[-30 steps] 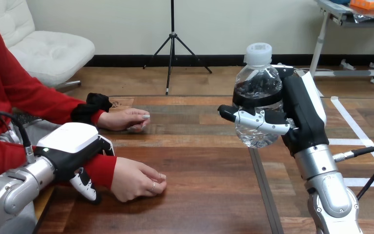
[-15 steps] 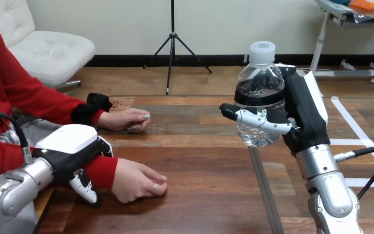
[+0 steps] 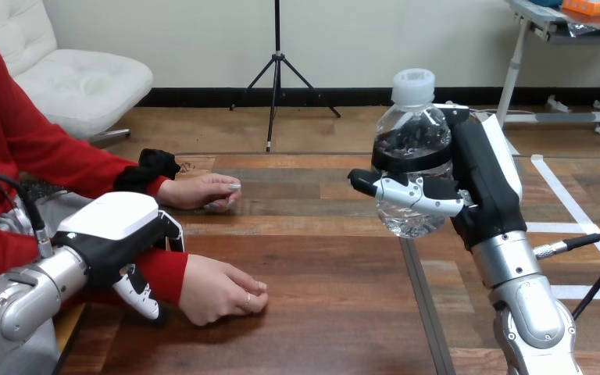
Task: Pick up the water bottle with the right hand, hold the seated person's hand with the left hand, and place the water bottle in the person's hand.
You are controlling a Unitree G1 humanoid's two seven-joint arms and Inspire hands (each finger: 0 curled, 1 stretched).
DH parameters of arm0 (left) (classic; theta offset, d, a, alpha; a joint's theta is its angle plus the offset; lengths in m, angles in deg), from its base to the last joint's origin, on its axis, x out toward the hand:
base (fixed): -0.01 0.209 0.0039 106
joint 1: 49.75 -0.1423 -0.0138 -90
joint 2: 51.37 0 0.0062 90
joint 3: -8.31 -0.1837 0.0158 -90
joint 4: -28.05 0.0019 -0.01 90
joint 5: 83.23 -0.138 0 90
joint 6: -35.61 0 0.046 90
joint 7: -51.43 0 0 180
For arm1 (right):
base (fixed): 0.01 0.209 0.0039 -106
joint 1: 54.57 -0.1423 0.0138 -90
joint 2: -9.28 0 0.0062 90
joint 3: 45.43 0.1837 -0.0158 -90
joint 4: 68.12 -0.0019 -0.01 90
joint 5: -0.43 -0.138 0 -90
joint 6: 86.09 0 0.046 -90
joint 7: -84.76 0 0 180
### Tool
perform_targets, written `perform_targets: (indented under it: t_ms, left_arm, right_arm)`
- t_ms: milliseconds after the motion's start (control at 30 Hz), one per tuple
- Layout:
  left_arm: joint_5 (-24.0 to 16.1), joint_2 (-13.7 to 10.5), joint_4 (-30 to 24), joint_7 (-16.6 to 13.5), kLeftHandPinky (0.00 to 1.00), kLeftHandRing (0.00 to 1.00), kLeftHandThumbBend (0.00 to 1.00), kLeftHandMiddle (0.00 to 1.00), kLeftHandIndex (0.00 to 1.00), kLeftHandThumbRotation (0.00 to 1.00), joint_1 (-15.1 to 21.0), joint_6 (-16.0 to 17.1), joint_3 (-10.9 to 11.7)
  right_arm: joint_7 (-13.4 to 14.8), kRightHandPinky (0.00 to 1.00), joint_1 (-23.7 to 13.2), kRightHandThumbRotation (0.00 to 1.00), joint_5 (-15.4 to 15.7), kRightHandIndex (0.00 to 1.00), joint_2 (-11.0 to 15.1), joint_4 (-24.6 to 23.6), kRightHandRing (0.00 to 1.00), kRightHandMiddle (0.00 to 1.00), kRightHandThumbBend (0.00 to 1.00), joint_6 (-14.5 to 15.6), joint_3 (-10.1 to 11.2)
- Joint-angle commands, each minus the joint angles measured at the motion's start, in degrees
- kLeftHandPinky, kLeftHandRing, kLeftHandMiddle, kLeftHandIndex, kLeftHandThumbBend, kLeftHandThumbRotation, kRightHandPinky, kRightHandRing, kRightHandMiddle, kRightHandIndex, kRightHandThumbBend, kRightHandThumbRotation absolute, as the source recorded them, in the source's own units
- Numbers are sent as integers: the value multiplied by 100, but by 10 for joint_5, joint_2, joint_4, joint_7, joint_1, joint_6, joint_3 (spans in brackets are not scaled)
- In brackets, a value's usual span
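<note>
The right hand (image 3: 480, 183) is holding the water bottle (image 3: 412, 129) upright in the air above the wooden table (image 3: 328, 305), with its fingers and thumb curling around the lower half of the bottle. The white cap is pointing up. The left hand (image 3: 113, 230) is lying over the person's wrist (image 3: 162, 269) in the red sleeve, its thumb and fingers closing around it from both sides. The person's near hand (image 3: 219, 289) is resting on the table, loosely curled, well apart from the bottle. The person's far hand (image 3: 199, 190) is resting further back on the table.
</note>
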Motion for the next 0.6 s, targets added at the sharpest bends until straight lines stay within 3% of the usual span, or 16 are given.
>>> perform_targets:
  t_ms: [0, 200, 567]
  left_arm:
    - [13, -10, -36, 13, 36, 39, 97, 45, 48, 0, 7, -17, 21]
    - [13, -6, -46, 4, 34, 37, 97, 44, 47, 0, 1, -13, 28]
    - [23, 0, -41, -15, 32, 37, 99, 44, 45, 0, 0, 23, 36]
  right_arm:
    - [4, 7, -33, 0, -6, 16, 1, -32, 11, 15, 65, 4, 2]
    - [-6, 7, -31, 0, -24, 16, -5, -37, 12, 15, 65, 19, 1]
    - [-6, 7, -44, 0, -22, 17, -15, 5, 12, 16, 65, -4, -5]
